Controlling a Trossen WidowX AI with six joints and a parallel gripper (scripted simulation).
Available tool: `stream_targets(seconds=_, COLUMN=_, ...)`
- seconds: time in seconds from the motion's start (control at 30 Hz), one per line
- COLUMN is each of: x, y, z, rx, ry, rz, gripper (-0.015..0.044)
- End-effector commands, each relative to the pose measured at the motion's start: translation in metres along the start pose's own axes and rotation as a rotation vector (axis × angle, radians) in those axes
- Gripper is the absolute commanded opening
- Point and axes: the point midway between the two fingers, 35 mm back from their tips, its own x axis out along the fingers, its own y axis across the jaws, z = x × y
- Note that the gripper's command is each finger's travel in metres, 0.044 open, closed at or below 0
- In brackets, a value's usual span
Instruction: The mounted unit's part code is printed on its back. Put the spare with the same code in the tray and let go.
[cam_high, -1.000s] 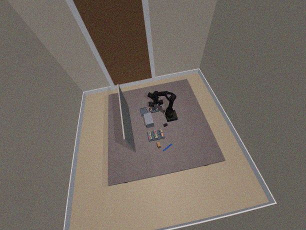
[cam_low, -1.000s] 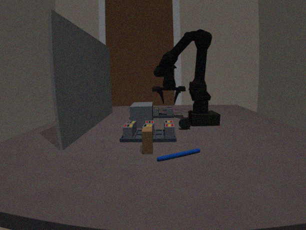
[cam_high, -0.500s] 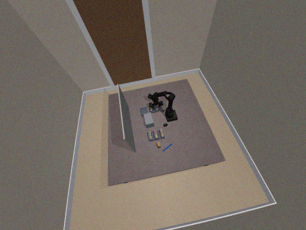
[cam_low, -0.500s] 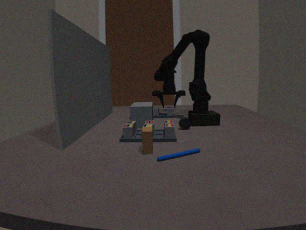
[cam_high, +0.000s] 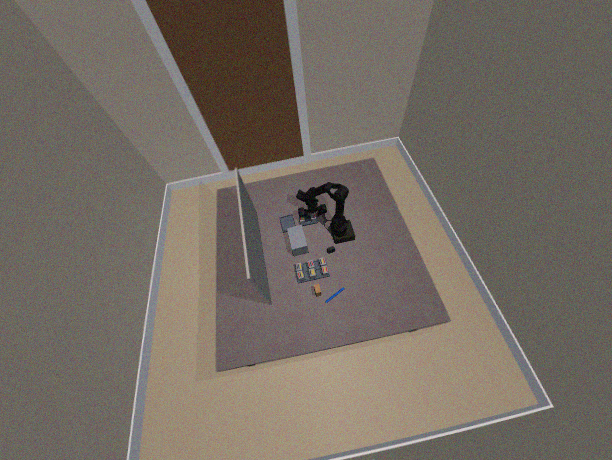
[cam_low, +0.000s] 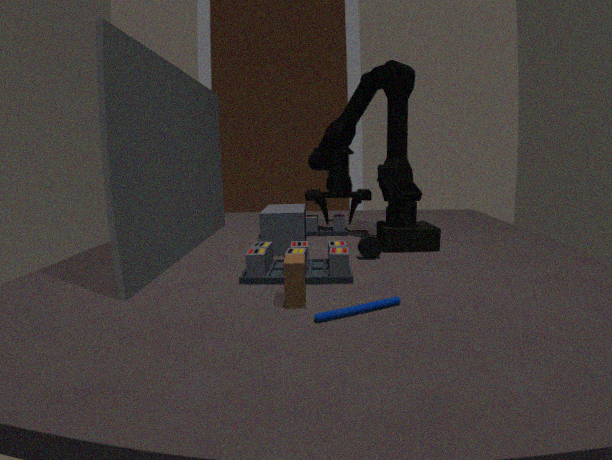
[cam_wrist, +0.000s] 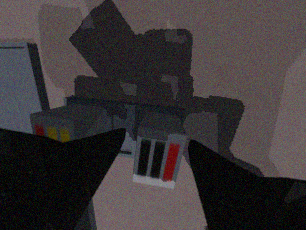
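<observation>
Black end effector (cam_wrist: 155, 165) partly open, holding nothing, straddling black-black-red coded spare (cam_wrist: 157, 159) behind grey unit (cam_low: 282, 221)

matte black arm (cam_low: 395, 150), tapered fingers (cam_low: 324, 210)

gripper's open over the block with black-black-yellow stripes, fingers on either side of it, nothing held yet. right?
Not quite. The last stripe is red, not yellow: the wrist view shows the block marked black, black, red. The yellow stripes are on the neighbouring block to the left in that view. The rest stands: the gripper is open, fingers on either side of it, nothing held.
</observation>
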Motion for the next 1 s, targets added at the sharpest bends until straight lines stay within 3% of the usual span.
stream_targets(seconds=0.0, x=0.0077, y=-0.0025, z=-0.0024, rx=-0.005, ry=0.005, rz=-0.005, gripper=0.03)
stream_targets(seconds=0.37, x=0.01, y=-0.0028, z=-0.0027, rx=-0.005, ry=0.005, rz=-0.005, gripper=0.03)
stream_targets(seconds=0.53, x=0.009, y=-0.0021, z=-0.0021, rx=0.0, ry=0.004, rz=-0.004, gripper=0.0169)
stream_targets(seconds=0.77, x=0.009, y=-0.0021, z=-0.0021, rx=0.0, ry=0.004, rz=-0.004, gripper=0.0122)
stream_targets(seconds=0.9, x=0.009, y=-0.0021, z=-0.0021, rx=0.0, ry=0.004, rz=-0.004, gripper=0.0017)
stream_targets(seconds=0.97, x=0.009, y=-0.0021, z=-0.0021, rx=0.0, ry=0.004, rz=-0.004, gripper=0.0)
